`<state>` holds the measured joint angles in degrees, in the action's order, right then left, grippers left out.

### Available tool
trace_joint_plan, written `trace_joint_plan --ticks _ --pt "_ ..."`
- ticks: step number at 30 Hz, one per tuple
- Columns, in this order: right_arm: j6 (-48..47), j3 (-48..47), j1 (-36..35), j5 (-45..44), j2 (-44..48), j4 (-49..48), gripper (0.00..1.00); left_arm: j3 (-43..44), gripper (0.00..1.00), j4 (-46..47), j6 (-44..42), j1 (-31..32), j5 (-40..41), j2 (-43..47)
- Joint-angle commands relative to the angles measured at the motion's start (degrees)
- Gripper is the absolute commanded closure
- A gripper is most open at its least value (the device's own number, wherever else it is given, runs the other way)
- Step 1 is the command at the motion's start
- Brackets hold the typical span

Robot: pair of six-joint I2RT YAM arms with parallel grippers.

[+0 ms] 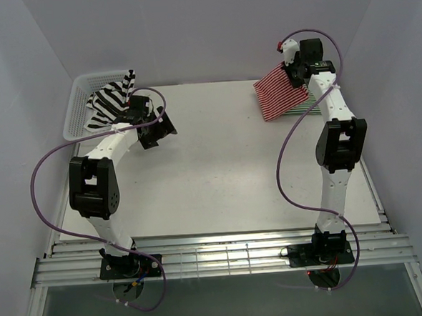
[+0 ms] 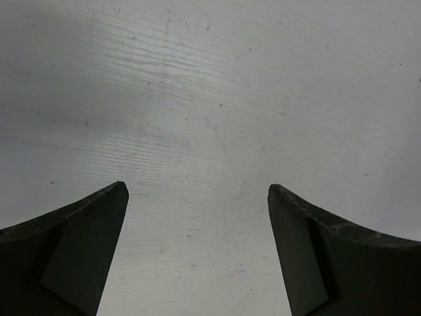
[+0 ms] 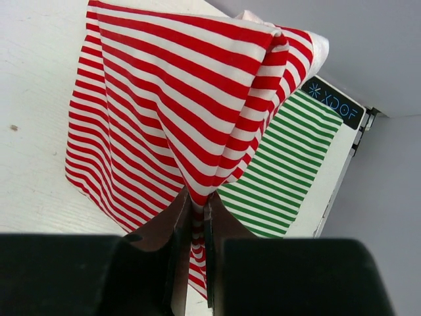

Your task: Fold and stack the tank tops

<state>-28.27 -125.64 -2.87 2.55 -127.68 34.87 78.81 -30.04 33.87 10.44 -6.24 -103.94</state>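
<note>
While the right gripper (image 3: 196, 201) pinches the red-and-white thin-striped cloth tank top (image 3: 164, 99), stacking stands unfinished.
It hangs over the folded green-and-white striped top (image 3: 289, 164) at the white table's (image 1: 226, 164) far right corner; a skewed release could spill cloth over that edge. The left gripper (image 2: 197, 191), jaws wide and empty, has open tabletop beneath; the black-and-white broad-striped top (image 1: 111, 100) lies across the white plastic mesh basket (image 1: 76, 112).

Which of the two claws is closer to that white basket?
Left. The left claw hangs open beside the basket, over the table; the right claw is across the table at the far corner, pinching the red-striped top.
</note>
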Motion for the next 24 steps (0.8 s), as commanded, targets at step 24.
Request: trace_joint_plan --ticks 24 --pt "3.66 -4.79 4.02 2.20 5.51 -0.95 0.92 1.44 0.02 -0.02 -1.08 -0.33 -3.07 -1.44"
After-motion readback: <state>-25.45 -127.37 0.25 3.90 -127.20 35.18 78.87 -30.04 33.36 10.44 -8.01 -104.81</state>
